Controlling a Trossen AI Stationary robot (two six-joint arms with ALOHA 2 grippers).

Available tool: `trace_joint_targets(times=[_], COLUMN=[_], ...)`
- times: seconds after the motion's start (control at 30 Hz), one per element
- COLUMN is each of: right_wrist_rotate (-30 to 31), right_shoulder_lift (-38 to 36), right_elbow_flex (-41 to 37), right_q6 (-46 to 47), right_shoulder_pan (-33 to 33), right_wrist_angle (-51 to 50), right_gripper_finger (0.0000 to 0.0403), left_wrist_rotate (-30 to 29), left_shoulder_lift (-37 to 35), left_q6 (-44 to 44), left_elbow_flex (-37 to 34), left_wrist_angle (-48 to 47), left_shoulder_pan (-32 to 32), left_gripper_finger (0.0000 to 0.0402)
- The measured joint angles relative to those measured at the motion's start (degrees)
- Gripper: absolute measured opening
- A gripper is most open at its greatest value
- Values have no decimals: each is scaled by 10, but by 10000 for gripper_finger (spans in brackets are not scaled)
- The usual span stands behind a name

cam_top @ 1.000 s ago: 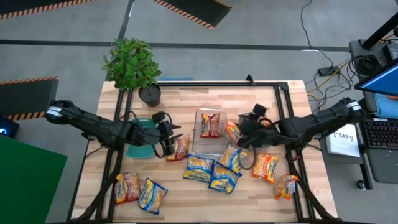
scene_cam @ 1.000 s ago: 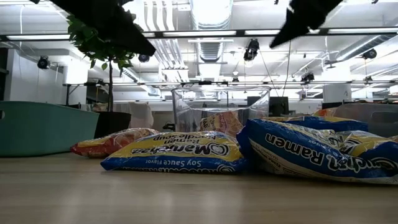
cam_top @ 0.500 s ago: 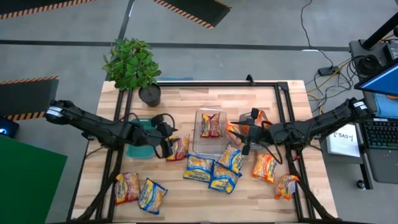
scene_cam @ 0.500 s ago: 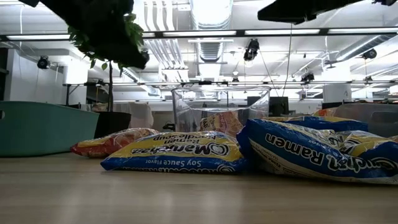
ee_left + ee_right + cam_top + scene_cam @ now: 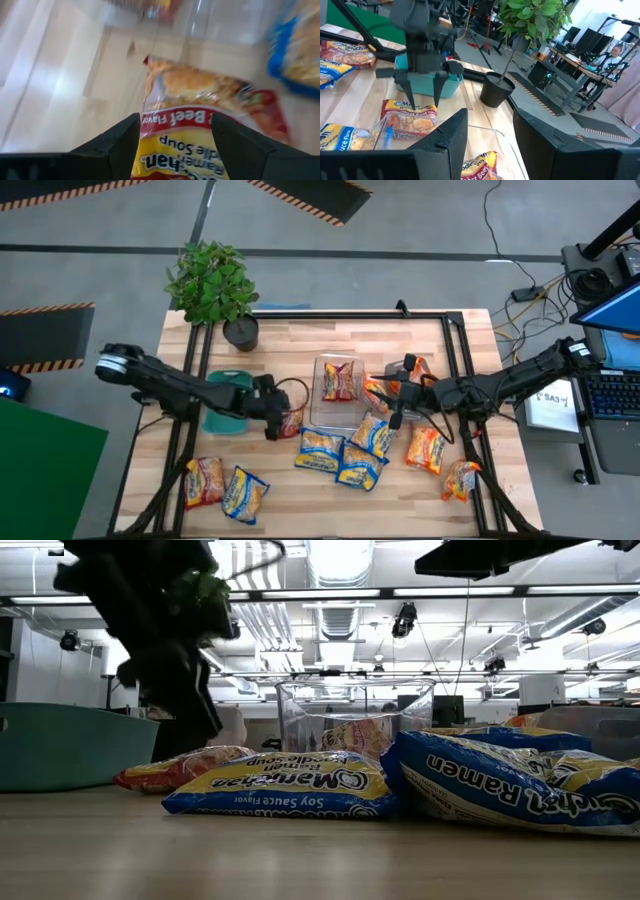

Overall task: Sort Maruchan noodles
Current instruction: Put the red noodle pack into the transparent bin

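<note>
The Maruchan noodles lie scattered over the wooden table. A red-edged beef packet [image 5: 291, 420] [image 5: 200, 120] lies flat beside the teal bin [image 5: 225, 405]. My left gripper [image 5: 279, 418] [image 5: 422, 100] points steeply down just over that packet, open, one finger on each side of its printed end. Whether the fingertips touch the packet, I cannot tell. My right gripper [image 5: 390, 397] [image 5: 490, 125] hangs level above the packets right of the clear bin [image 5: 337, 416], open with nothing between its fingers. One packet [image 5: 338, 380] lies in the clear bin.
Blue-edged packets [image 5: 320, 448] [image 5: 360, 465] and orange ones [image 5: 427, 448] [image 5: 462, 478] cover the middle and right of the table. Two more [image 5: 205, 480] [image 5: 245, 495] lie near the front left corner. A potted plant [image 5: 212, 285] stands at the far left.
My left gripper has come down toward the red-edged packet and tipped more steeply downward, shifting a little toward the table's front. My right gripper has tipped up from a downward slant to level, then kept still. No packet has moved.
</note>
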Motion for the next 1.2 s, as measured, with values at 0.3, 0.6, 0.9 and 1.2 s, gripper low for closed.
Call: trace_joint_targets(times=[0.3, 0.6, 0.9, 1.2], right_wrist_rotate=[0, 0, 0, 4], right_shoulder_lift=[0, 0, 0, 1], right_elbow_flex=[0, 0, 0, 1], right_q6=[1, 0, 7, 81], right_shoulder_pan=[0, 0, 0, -2], right_wrist_angle=[0, 0, 0, 6], right_gripper_finger=[146, 143, 146, 139], left_wrist_rotate=[28, 41, 40, 37], left_shoulder_lift=[45, 48, 45, 38], left_q6=[13, 33, 36, 47], left_elbow_flex=[-1, -2, 11, 99], left_wrist_angle=[4, 5, -22, -150], left_shoulder_pan=[37, 42, 40, 10], left_gripper_finger=[223, 142, 7, 2])
